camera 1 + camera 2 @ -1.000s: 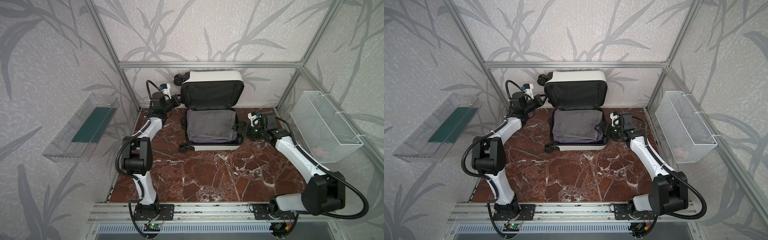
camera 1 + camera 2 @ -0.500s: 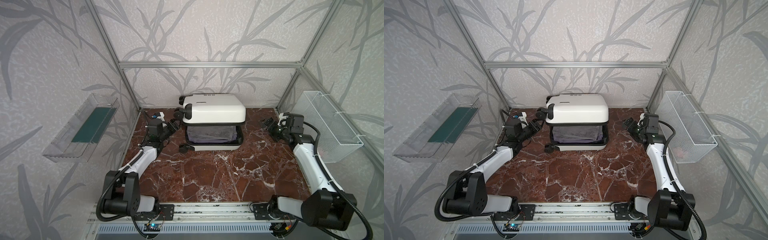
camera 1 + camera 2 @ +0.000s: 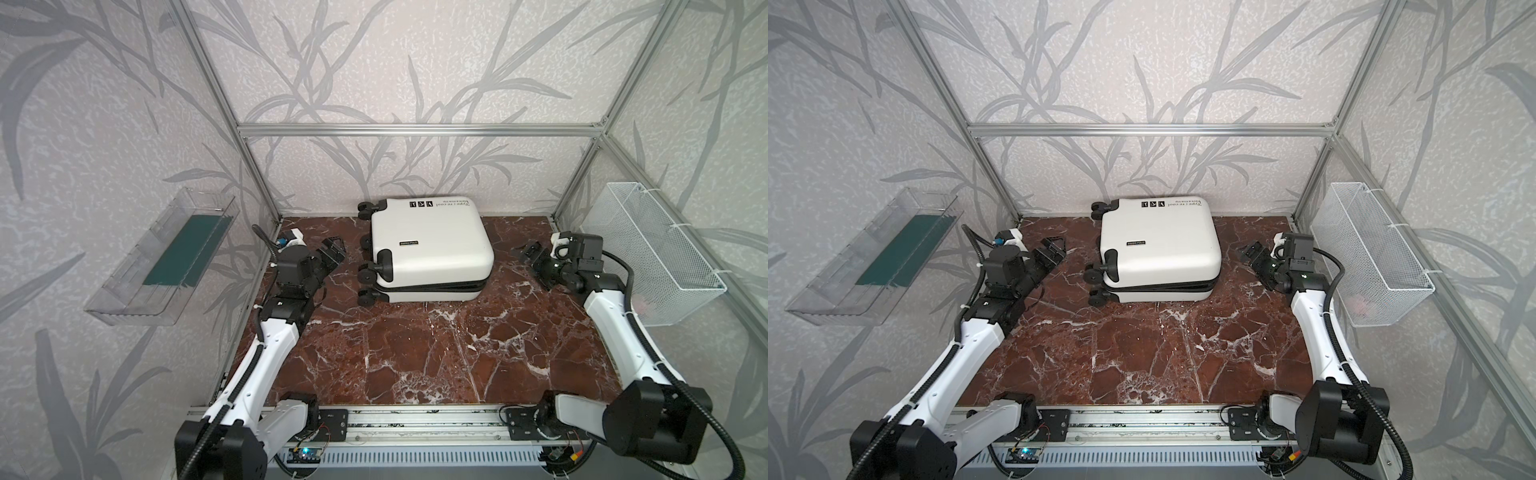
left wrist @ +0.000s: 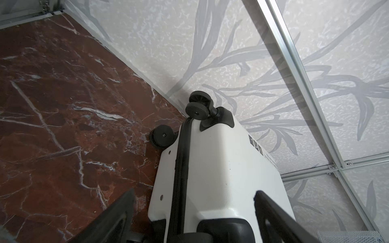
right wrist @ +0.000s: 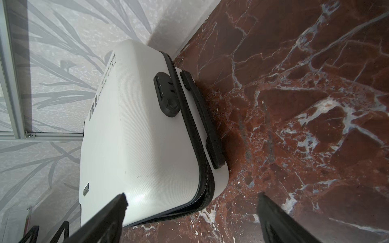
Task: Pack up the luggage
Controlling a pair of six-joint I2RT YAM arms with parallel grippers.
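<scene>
The luggage (image 3: 428,245) (image 3: 1158,245) is a small white hard-shell suitcase lying flat at the back of the marble table, its lid down on its base. Its black wheels (image 3: 374,270) point left. In the right wrist view the zipper seam (image 5: 202,189) gapes slightly at the luggage's (image 5: 136,136) near corner. My left gripper (image 3: 334,245) (image 3: 1054,245) hovers open just left of the wheels, touching nothing. In the left wrist view the left gripper (image 4: 193,193) frames the wheel end of the luggage (image 4: 221,160). My right gripper (image 3: 525,251) (image 3: 1250,251) (image 5: 192,197) is open and empty, to the right of the luggage.
A clear plastic tray (image 3: 166,257) with a dark green sheet hangs on the left wall. A white wire-mesh basket (image 3: 648,249) hangs on the right wall with something pinkish at its bottom. The back wall stands close behind the luggage.
The lid swung down from upright onto the base, hiding the grey clothing inside. Both arms pulled back from the luggage to its sides. The left gripper opened.
</scene>
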